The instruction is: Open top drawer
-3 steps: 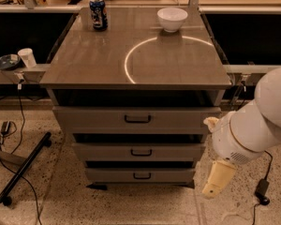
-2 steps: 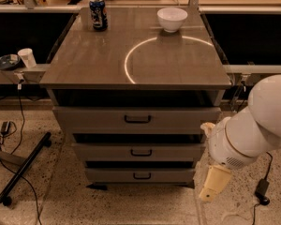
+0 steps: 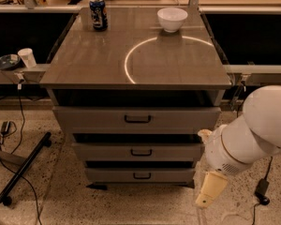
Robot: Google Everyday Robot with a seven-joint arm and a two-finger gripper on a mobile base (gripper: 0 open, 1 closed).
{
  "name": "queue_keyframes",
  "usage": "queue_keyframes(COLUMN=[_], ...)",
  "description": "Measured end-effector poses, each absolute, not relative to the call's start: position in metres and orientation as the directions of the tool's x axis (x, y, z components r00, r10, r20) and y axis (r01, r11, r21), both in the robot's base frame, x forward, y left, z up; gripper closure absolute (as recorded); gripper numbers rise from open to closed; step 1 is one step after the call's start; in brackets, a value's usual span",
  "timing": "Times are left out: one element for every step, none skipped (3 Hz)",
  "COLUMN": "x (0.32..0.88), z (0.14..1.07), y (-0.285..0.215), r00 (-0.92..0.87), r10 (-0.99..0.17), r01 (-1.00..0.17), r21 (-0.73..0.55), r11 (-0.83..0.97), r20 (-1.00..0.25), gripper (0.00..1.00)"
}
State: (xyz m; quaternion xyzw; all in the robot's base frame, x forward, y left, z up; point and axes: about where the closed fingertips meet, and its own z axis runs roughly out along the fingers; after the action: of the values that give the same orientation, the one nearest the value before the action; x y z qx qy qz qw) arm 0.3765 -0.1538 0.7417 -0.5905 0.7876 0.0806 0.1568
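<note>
The top drawer [image 3: 136, 120] is the widest grey drawer, right under the tabletop, with a small dark handle [image 3: 137, 119] at its centre. A dark gap shows above its front. Two narrower grey drawers [image 3: 140, 152] sit below it. My gripper [image 3: 208, 190] hangs at the lower right on a thick white arm [image 3: 253, 135], to the right of the lower drawers and near the floor. It is apart from the top drawer's handle and holds nothing that I can see.
On the brown tabletop [image 3: 98, 60] stand a blue can [image 3: 98, 13] at the back left and a white bowl [image 3: 172, 18] at the back right. A paper cup [image 3: 26, 57] sits on a ledge to the left. Cables and a black stand leg [image 3: 23, 168] lie on the floor at left.
My arm and gripper have shifted slightly left and down. The drawers have not moved.
</note>
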Motion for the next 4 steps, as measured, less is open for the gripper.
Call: queue_keyframes(x=[0.372, 0.372, 0.382, 0.404], z=[0.732, 0.732, 0.734, 0.733], y=[-0.151, -0.151, -0.15, -0.146], r00=[-0.262, -0.262, -0.241, -0.213], r10=[-0.902, -0.902, -0.901, -0.899], r01=[-0.956, -0.956, -0.96, -0.966], r21=[-0.036, -0.036, -0.048, -0.058], r11=[0.292, 0.292, 0.276, 0.254], r20=[-0.343, -0.343, -0.362, -0.383], gripper=[0.0, 0.0, 0.0, 0.0])
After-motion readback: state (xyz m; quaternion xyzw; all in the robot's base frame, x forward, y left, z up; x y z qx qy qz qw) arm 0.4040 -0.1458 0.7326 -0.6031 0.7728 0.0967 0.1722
